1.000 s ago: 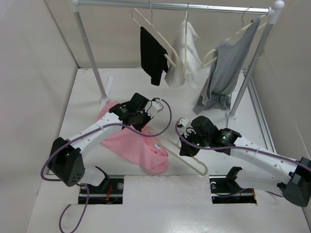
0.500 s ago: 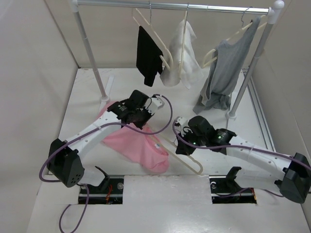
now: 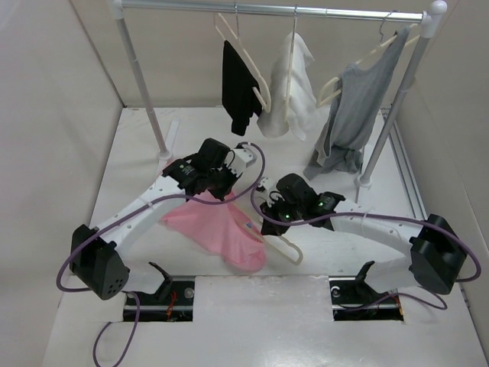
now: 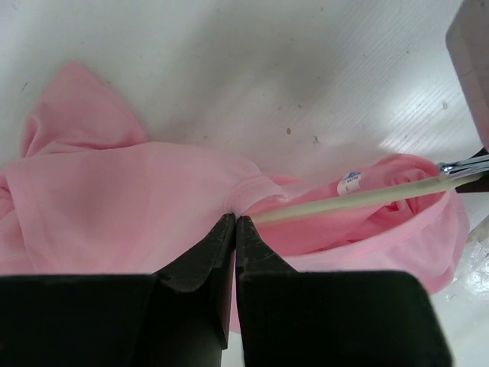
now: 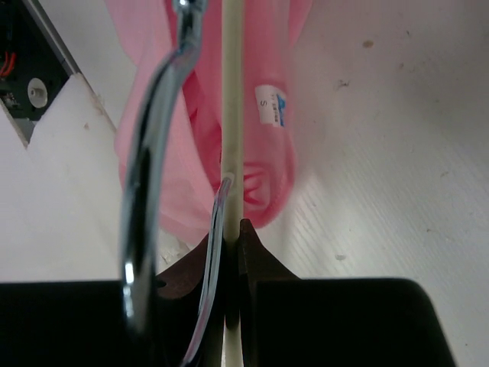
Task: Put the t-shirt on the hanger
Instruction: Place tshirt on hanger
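**Hanger carried in to the shirt's neck**

Over the last second the right arm has swung leftward across the table. It has brought the hanger a short way further in, right up to the t-shirt's collar edge. The left arm has shifted a little toward the rail and keeps its hold.

We see the left gripper with its fingers pressed together on a small fold of pink fabric beside the neck opening, lifting it slightly. The rest of the t-shirt lies crumpled on the table between the two arms.

The right gripper is clamped on the hanger near the base of its metal hook. From there one cream bar runs out over the pink fabric, just beside the white size label. In the left wrist view that bar reaches across the collar to the pinched fold.
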Action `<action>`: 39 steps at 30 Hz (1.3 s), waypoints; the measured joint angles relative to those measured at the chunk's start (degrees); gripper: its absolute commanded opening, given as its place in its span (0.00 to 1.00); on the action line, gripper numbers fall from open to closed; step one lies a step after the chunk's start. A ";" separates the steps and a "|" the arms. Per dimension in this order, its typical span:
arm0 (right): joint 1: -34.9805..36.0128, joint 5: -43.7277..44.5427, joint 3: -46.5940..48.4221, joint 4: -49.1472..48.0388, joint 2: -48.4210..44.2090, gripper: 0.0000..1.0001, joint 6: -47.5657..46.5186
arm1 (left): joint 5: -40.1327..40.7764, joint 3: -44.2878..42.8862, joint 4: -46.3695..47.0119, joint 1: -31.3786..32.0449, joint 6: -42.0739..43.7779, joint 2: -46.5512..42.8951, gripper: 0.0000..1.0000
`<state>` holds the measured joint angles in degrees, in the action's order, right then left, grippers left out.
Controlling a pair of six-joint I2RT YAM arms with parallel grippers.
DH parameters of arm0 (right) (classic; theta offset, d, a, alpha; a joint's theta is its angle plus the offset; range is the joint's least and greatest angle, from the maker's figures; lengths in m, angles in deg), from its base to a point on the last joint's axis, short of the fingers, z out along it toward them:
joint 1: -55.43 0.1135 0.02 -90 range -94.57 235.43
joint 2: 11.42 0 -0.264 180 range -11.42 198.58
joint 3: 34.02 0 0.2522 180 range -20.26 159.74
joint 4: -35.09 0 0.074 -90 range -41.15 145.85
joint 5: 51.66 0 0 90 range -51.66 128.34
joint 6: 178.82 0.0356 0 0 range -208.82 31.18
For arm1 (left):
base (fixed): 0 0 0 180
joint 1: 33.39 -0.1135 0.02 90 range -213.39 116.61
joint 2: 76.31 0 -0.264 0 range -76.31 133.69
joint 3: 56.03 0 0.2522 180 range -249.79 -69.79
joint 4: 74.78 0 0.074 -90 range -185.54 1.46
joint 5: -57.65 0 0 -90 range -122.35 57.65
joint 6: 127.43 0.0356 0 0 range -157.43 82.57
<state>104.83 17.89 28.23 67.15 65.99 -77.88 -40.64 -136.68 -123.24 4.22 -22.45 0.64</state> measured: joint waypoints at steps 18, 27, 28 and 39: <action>-5.60 -2.82 5.09 -4.70 9.01 0.00 5.05 | -1.40 -0.39 1.11 -0.24 -1.22 -0.83 0.00; -5.31 -2.73 8.17 -7.50 11.45 0.00 5.05 | -1.73 2.64 3.28 -0.24 -0.26 -1.07 0.00; -5.05 -2.73 9.07 -7.80 12.44 0.00 4.50 | -1.77 3.15 3.39 -0.37 -0.20 -1.05 0.00; -6.40 -5.49 11.76 -16.20 18.49 0.00 3.10 | -8.44 3.43 0.04 0.13 4.33 -5.66 0.00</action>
<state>98.43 12.41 39.99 50.96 84.48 -74.77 -49.08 -133.25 -123.19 4.35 -18.12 -5.02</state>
